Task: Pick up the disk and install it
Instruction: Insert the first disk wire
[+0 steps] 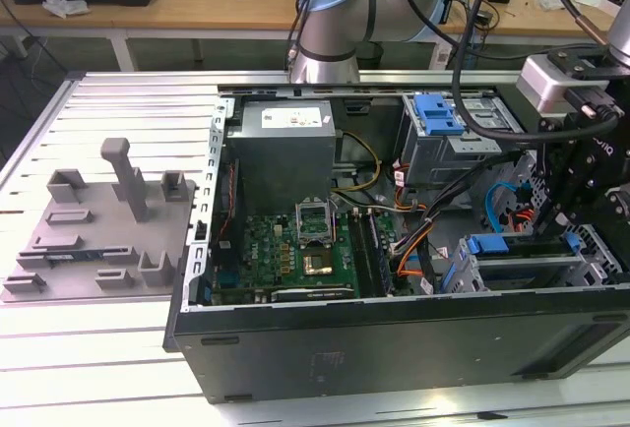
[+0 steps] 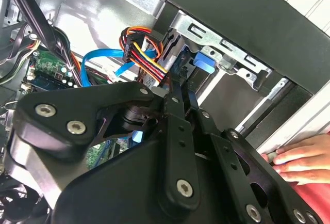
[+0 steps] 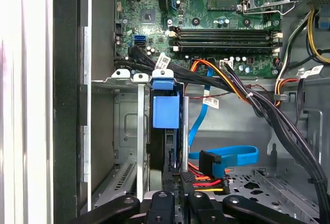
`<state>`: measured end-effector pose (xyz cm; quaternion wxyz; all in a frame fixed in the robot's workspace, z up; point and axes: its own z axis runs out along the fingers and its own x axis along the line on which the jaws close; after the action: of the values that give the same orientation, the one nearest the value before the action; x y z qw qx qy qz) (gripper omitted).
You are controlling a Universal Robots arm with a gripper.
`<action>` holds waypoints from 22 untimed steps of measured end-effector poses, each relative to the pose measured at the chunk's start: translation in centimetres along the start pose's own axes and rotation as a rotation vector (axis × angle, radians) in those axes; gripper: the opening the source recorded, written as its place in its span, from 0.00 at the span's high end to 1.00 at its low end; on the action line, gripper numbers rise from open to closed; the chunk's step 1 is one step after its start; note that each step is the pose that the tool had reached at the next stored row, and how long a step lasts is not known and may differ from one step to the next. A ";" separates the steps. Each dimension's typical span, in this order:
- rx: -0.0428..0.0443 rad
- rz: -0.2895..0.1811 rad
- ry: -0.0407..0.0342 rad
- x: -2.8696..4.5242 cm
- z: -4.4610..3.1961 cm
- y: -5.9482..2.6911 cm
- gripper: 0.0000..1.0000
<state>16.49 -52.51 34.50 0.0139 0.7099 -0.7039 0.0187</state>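
Note:
The disk point(image 3: 166, 111) stands edge-on in the drive cage at the case's front corner. Its blue carrier frame sits between two metal rails, and the blue end also shows in the exterior view point(image 1: 487, 244) and in the second wrist view point(image 2: 202, 63). My gripper point(image 3: 175, 195) reaches into the case from the exterior view's right point(image 1: 551, 196). Its two black fingers point(image 2: 175, 97) lie close together along the disk's thin sides, shut on it. The disk's label is hidden.
Orange, yellow and blue cables point(image 3: 216, 170) lie right beside the cage. The motherboard point(image 1: 305, 250), grey power-supply box point(image 1: 283, 147) and an upper cage with a blue carrier point(image 1: 438, 112) sit inside the case. A grey fixture plate point(image 1: 98, 230) lies outside. A hand point(image 2: 299, 159) rests by the case wall.

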 end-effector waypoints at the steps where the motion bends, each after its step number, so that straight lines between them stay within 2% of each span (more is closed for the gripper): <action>1: 0.0000 0.001 0.0000 0.01 0.00 0.00 0.83; 22: -0.0009 0.021 0.0003 0.23 0.34 0.00 0.83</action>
<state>16.49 -52.76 34.18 0.0141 0.7026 -0.7112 0.0186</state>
